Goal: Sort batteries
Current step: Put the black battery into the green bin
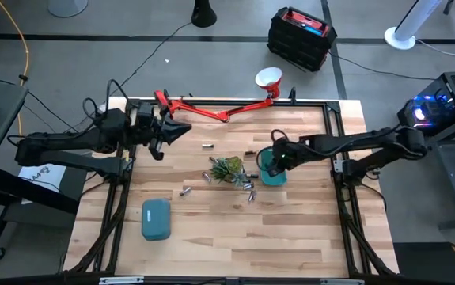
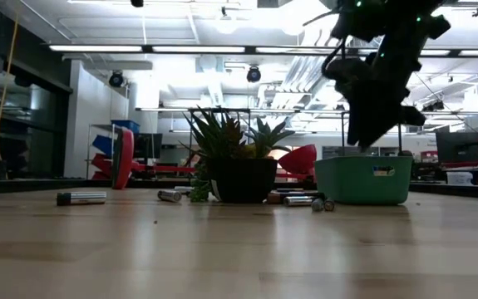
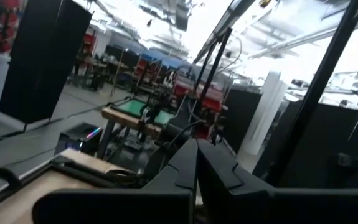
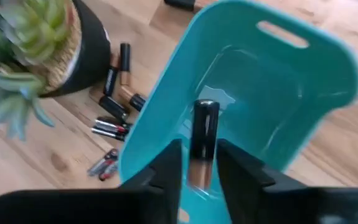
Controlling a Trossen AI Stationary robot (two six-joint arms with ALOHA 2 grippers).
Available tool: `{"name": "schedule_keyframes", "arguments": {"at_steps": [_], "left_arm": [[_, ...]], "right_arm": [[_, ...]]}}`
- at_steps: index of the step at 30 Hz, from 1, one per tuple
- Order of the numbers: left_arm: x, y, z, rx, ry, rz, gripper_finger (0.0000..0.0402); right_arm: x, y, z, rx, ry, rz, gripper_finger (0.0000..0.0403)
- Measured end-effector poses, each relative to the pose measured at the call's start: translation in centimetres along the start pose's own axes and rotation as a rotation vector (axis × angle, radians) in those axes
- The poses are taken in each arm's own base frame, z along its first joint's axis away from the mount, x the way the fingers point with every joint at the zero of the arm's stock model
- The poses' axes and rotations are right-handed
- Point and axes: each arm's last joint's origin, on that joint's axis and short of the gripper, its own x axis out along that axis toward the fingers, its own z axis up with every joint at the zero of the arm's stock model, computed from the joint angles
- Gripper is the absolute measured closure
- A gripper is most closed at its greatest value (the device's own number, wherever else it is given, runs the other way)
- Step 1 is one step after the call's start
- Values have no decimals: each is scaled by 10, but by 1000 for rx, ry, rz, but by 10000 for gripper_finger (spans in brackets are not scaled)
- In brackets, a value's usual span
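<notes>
Small batteries lie scattered on the wooden table around a potted green plant (image 1: pixel 227 168), for instance one battery (image 1: pixel 207 146) and a cluster (image 4: pixel 110 124) beside the pot. My right gripper (image 4: pixel 202 168) hangs over the teal tray (image 1: pixel 273 168) right of the plant, opening to let go of a black-and-copper battery (image 4: pixel 204 140). In the low view it (image 2: pixel 377 124) is just above that tray (image 2: pixel 363 178). My left gripper (image 1: pixel 178 128) waits, shut, above the table's far left part and touches nothing. In its wrist view the shut fingers (image 3: pixel 196 165) point out into the room. My right gripper is letting go of the battery's copper-coloured end (image 4: pixel 198 174) between its two fingers (image 4: pixel 169 165), coming from above and pointing down. The battery lies along the fingers, its black end (image 4: pixel 206 112) sticking out beyond them. It is lifted clear, over the tray's inside.
A second teal tray (image 1: pixel 156 219) lies upside down near the table's near left part. A red articulated lamp arm (image 1: pixel 211 111) with a white shade (image 1: pixel 268 77) runs along the far edge. More batteries (image 2: pixel 81 198) lie left of the pot (image 2: pixel 240 179).
</notes>
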Motion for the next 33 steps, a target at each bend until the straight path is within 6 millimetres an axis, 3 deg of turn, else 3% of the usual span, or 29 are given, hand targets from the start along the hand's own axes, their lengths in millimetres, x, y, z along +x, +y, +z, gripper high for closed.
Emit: {"name": "schedule_keyframes", "arguments": {"at_steps": [7, 13, 20, 24, 29, 33], "left_arm": [[0, 2, 0, -40, 3, 11, 402], [-5, 7, 7, -9, -31, 39, 402], [-5, 10, 7, -11, -30, 59, 402], [-5, 10, 7, -11, -27, 60, 402], [-5, 11, 6, -11, -19, 63, 402], [-5, 11, 6, -11, -16, 63, 402]], "right_arm": [[0, 2, 6, -51, -10, 61, 205], [-3, 13, 42, -146, -198, 215, 190], [36, 26, 94, -496, -125, 71, 192], [60, 34, 120, -721, 0, -26, 192], [81, 37, 132, -902, 154, -73, 192], [96, 33, 130, -1008, 235, -71, 192]]}}
